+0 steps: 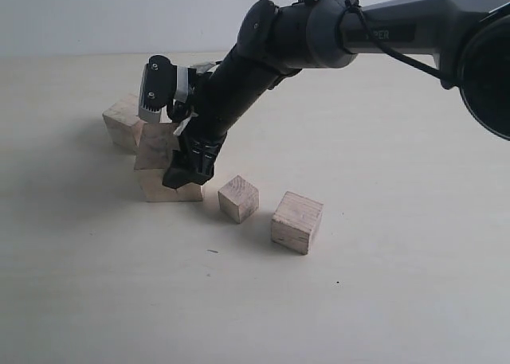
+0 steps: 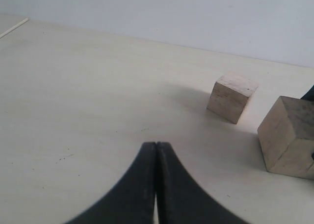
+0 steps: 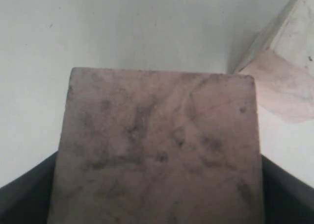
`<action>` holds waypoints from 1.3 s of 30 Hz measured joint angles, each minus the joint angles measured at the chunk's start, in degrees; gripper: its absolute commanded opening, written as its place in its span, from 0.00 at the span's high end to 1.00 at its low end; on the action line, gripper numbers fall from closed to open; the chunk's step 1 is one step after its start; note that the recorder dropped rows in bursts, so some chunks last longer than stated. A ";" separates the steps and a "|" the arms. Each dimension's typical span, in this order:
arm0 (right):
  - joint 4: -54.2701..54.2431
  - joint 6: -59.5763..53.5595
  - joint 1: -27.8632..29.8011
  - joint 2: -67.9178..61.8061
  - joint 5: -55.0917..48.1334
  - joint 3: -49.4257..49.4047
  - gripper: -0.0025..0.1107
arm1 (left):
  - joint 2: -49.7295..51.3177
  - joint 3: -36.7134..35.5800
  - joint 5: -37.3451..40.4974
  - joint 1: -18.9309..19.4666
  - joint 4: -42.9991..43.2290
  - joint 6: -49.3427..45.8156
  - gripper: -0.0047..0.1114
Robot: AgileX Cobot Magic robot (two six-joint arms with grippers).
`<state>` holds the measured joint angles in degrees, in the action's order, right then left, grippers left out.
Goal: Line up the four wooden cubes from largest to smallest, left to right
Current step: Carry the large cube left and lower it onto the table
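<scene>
Where the right arm reaches in from the right of the exterior view and crosses to its left half, the right gripper (image 1: 185,177) is clamped on a big cube (image 1: 157,153). In the right wrist view this cube fills the gap between the two dark fingers (image 3: 24,202), one pressed against each flank, with a smudged, grainy face turned to the camera. The jaws stand wide, spread to the cube's full width. The cube sits low over the pale table (image 1: 382,300). Whether its underside rests on the surface or hangs just clear of it, I cannot tell.

A second cube (image 1: 123,121) stands just behind and to the left of the held one, close to it or perhaps touching. The smallest cube (image 1: 238,198) lies on the table just to the right of the gripper, apart from it and turned corner-forward. A fourth cube (image 1: 297,221) stands near the smallest one, farther right and nearer the camera.

The left gripper (image 2: 156,150) shows only in its own wrist view. Its fingers are pressed together with nothing between them, above bare table and well apart from the two cubes seen beyond them.
</scene>
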<state>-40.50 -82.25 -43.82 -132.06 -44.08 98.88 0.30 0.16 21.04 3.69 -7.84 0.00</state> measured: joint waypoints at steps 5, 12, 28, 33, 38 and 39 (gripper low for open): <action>-0.14 -0.97 0.00 0.00 -0.11 0.00 0.90 | 0.00 0.00 0.00 0.00 0.00 0.00 0.96; -0.14 -1.96 0.00 0.00 -0.22 0.00 0.63 | 0.00 0.00 0.00 0.00 0.00 0.00 0.96; -3.64 -2.33 2.26 -0.46 -1.41 0.00 0.21 | 0.00 0.00 0.00 0.00 0.00 0.00 0.96; -4.16 -2.99 2.26 -0.46 -0.90 0.00 0.18 | 0.00 0.00 0.00 0.00 0.00 0.00 0.96; -4.72 -3.22 2.26 -0.46 -0.53 0.00 0.18 | 0.00 0.00 0.00 0.00 0.00 0.00 0.96; -4.87 -3.22 2.26 -0.46 -0.53 0.00 0.18 | 0.00 0.00 0.00 0.00 0.00 0.00 0.96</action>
<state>-45.37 -85.47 -41.55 -132.52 -44.61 98.88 0.30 0.16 21.04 3.69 -7.84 0.00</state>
